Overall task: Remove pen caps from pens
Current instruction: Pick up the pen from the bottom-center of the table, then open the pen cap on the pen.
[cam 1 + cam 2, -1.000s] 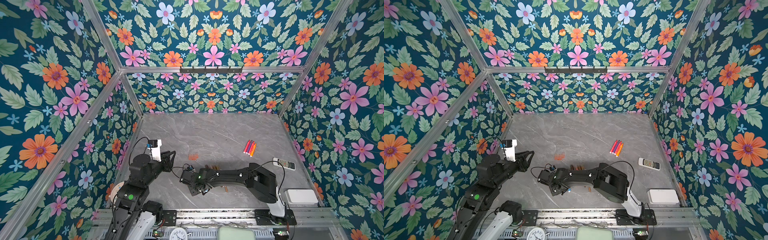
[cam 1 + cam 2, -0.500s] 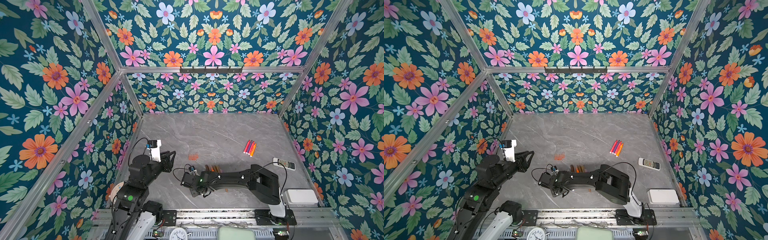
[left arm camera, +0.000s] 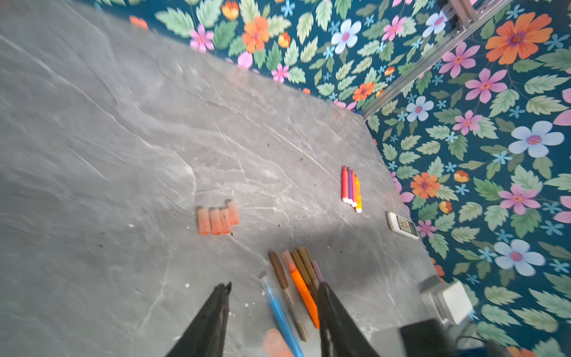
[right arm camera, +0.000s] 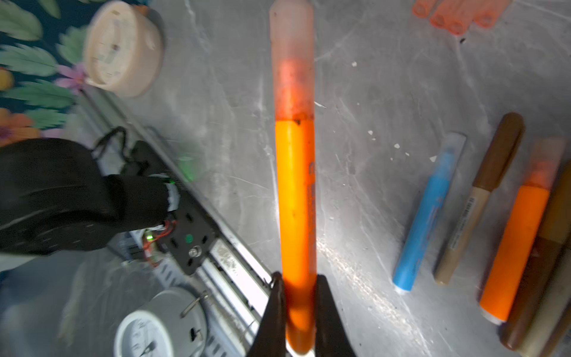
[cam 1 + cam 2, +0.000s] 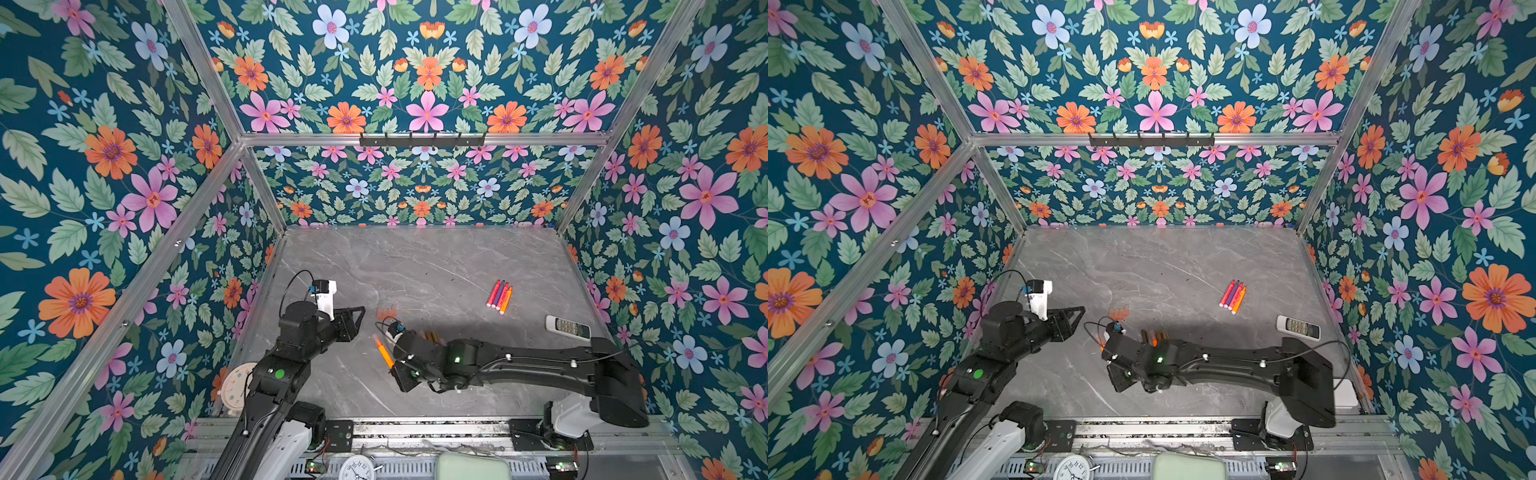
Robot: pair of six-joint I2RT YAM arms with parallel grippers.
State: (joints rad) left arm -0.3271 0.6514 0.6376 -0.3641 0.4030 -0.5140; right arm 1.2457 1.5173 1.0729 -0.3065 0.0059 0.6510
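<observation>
Grey marbled bench (image 5: 415,270): carries everything, with floral walls around it.
Right hand (image 4: 298,286): fingers clamped on the butt end of the orange pen, raised off the bench near its front middle.
Left hand (image 3: 275,284): fingers apart with nothing between them, hovering just beyond the held pen's capped end.
Remote control (image 5: 567,328): white, flat by the right wall; key markings too small to read.
Lying pens (image 3: 296,278): blue, brown-capped tan, orange, brown-gold and pink, side by side and roughly parallel, caps on, cap ends toward the back wall. The print on the tan barrel is unreadable.
Four pens (image 5: 499,296): red, purple and orange, touching and parallel on a slanted axis, well apart to the right.
Orange pen (image 4: 295,191): its long axis runs straight out from the right hand. In a top view (image 5: 384,353) it slants back-left toward the left hand. The dark barrel print is smeared.
Cap (image 4: 292,61): translucent, seated on the orange pen.
Loose pen caps (image 3: 217,218): four, translucent orange-red, in a row on the bench.
</observation>
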